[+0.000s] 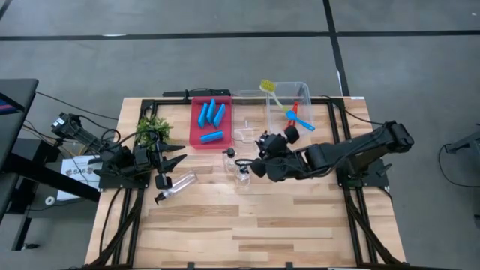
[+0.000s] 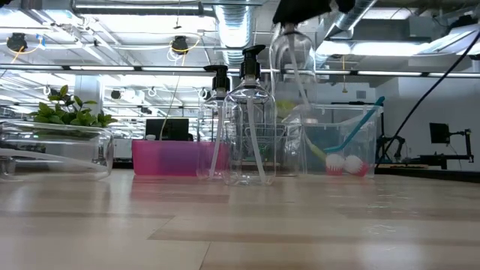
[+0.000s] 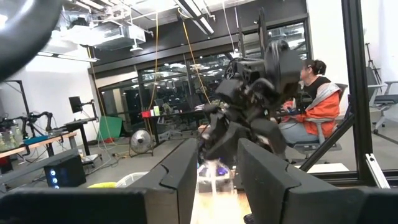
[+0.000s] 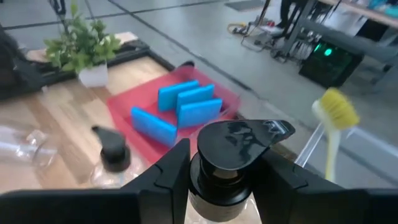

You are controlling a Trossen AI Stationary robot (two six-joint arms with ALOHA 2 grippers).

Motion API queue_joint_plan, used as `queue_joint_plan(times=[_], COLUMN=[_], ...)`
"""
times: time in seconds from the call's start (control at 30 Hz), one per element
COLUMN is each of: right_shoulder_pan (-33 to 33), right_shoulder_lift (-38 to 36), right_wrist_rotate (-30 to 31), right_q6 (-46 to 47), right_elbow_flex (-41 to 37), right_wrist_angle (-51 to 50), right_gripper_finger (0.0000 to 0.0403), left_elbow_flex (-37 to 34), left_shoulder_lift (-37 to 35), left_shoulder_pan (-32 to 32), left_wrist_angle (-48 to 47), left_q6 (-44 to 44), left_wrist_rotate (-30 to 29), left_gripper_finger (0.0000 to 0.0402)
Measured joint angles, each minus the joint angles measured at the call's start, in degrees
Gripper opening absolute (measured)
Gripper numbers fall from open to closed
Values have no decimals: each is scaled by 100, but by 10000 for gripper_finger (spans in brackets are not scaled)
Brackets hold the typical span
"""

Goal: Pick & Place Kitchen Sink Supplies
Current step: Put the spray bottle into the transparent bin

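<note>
Near the table's middle, right gripper (image 4: 217,171): clenched on the neck of a pump bottle (image 4: 239,146), fingers on either side just under the black pump top.
Held bottle: upright and, by the low view, lifted clear of the wood.
Just beside it: two standing bottles (image 2: 244,124), upright on the table.
Farther out: red tray (image 1: 196,139) with four blue sponges (image 1: 211,114); clear bin (image 1: 304,88) behind the right arm holding the brushes (image 1: 294,114), one yellow-headed and leaning over the rim.
Left side: a lying bottle (image 1: 174,184) flat on the wood, close to the left gripper (image 1: 174,155), which rests by the plant (image 1: 152,129), fingers parted and empty.
Step in hand: carrying a picked bottle toward its place, I judge.
Next move: keep it upright, clear the two standing bottles, lower it before letting go.
</note>
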Motion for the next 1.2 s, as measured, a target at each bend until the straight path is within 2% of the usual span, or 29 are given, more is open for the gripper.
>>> queue_joint_plan(times=[0.23,0.47,0.77,0.97,1.2], right_shoulder_pan=[-270,-968,-2018,-2555,-3094], right_shoulder_lift=[0,0,305,875,1623], right_wrist_rotate=[134,100,-732,-1236,-1795], right_q6=[-783,-1494,-2256,-2769,-2921], right_elbow_flex=[512,593,593,593,591], right_wrist_angle=[74,501,1595,2655,3376], right_gripper_finger=[128,128,129,131,131], left_elbow_flex=[0,0,0,0,0], left_shoulder_lift=[0,0,0,9,11], left_shoulder_pan=[0,-1,-1,0,0], left_wrist_angle=[0,0,0,0,0], left_q6=[0,0,0,0,0], left_wrist_rotate=[-2,-2,-1,-2,-2], left_gripper_finger=[118,118,118,118,118])
